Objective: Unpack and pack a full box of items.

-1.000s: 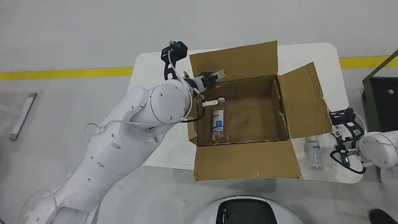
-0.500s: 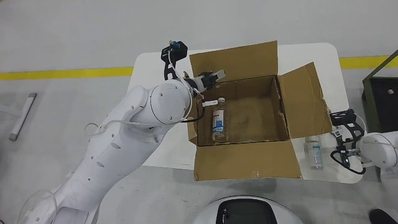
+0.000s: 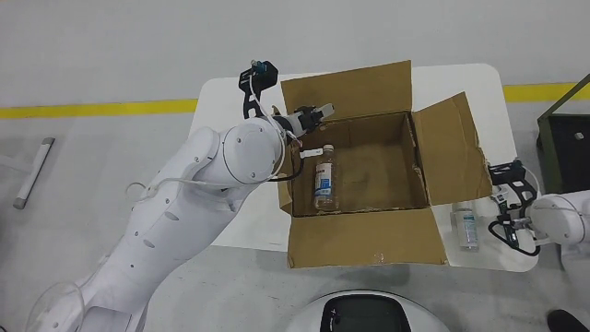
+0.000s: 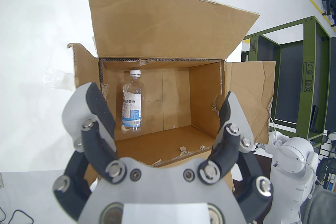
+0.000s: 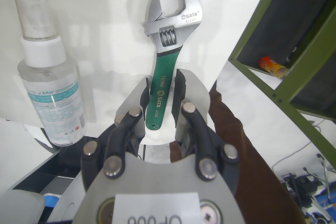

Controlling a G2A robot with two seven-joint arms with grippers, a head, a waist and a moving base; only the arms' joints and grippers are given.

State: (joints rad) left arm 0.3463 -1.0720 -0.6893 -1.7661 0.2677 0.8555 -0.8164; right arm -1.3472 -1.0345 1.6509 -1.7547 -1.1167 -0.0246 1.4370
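Note:
An open cardboard box [image 3: 359, 236] stands in the middle of the white table [image 3: 235, 101]. A clear bottle [image 3: 323, 181] with a white cap lies inside it by the left wall, also seen in the left wrist view [image 4: 132, 104]. My left gripper [image 3: 316, 112] hangs open and empty over the box's far left corner, fingers spread wide [image 4: 160, 90]. At the table's right edge my right gripper [image 3: 509, 201] is closing on the green handle of an adjustable wrench [image 5: 168, 33], its steel head pointing away over the tabletop [image 5: 163, 79].
A clear spray bottle [image 5: 50, 93] lies on the table beside the wrench, right of the box [image 3: 466, 224]. A green metal rack [image 3: 564, 148] stands just off the table's right side. The box flaps [image 4: 168, 25] stick out on all sides.

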